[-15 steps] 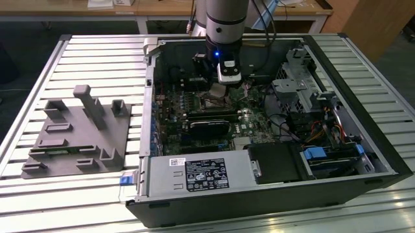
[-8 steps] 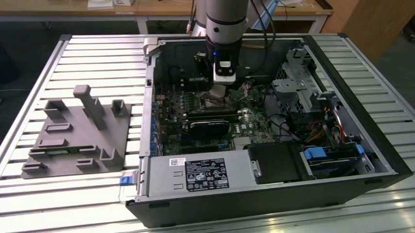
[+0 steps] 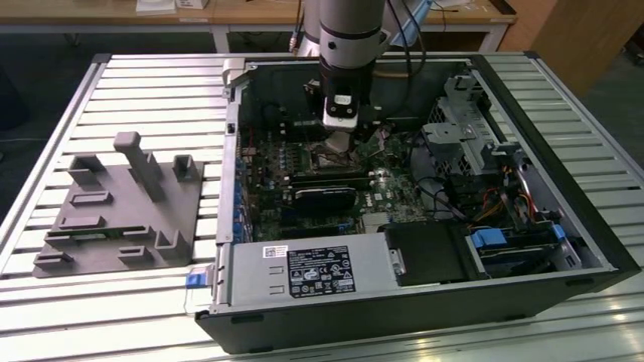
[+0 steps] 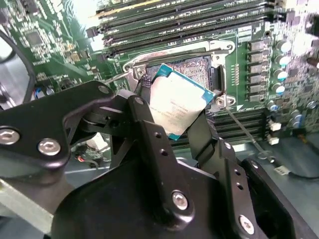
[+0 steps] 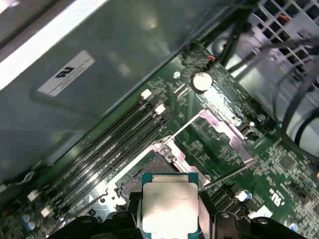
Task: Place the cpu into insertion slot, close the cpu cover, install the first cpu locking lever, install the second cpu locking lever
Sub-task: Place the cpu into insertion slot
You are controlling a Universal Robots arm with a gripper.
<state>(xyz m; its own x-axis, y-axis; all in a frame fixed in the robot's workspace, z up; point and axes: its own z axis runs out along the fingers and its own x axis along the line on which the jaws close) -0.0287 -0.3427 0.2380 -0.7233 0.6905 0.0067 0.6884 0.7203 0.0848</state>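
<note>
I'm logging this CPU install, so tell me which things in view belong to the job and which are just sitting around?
Part of the job:
gripper, shut on the cpu
insertion slot, uncovered
cpu cover, swung open

Just lying about:
grey fixture block beside the case
memory slots
power supply

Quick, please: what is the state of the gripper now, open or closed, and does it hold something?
The gripper: closed, holding the cpu over the insertion slot.
</note>
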